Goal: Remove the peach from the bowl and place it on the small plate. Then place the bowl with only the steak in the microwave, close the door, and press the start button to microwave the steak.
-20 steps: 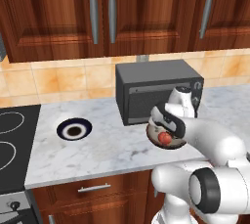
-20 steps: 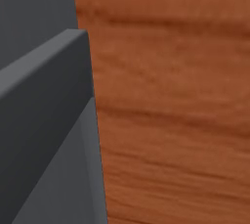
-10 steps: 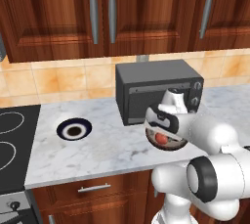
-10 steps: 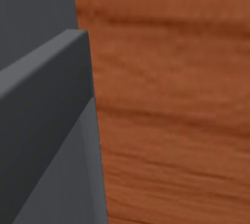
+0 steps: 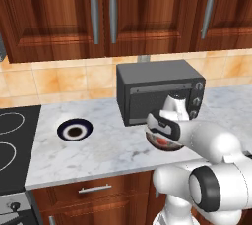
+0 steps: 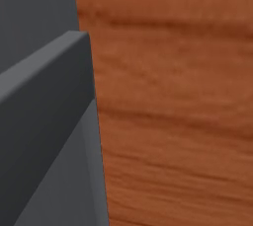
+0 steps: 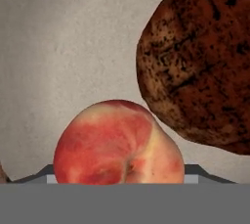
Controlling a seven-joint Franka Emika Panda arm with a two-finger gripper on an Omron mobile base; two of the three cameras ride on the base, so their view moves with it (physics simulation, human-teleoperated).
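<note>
The peach, red-orange, lies in the bowl beside the dark brown steak. In the hand view my gripper straddles the peach, and its grey fingertips meet the fruit's outline on both sides. In the left base view the gripper points down into the dark bowl at the counter's front. A bit of the red peach shows under the hand. The small plate, navy-rimmed with a white ring around a dark centre, sits on the marble counter to the left, well apart from the bowl.
A dark grey box oven stands on the counter just behind the bowl. A black stovetop lies at the far left. Wooden cabinets hang above. A grey slab stands close to the right base camera, against brown wood.
The hand has slid slightly left and down into the bowl, and the arm's elbow has shifted. The bowl and the plate have stayed put.
</note>
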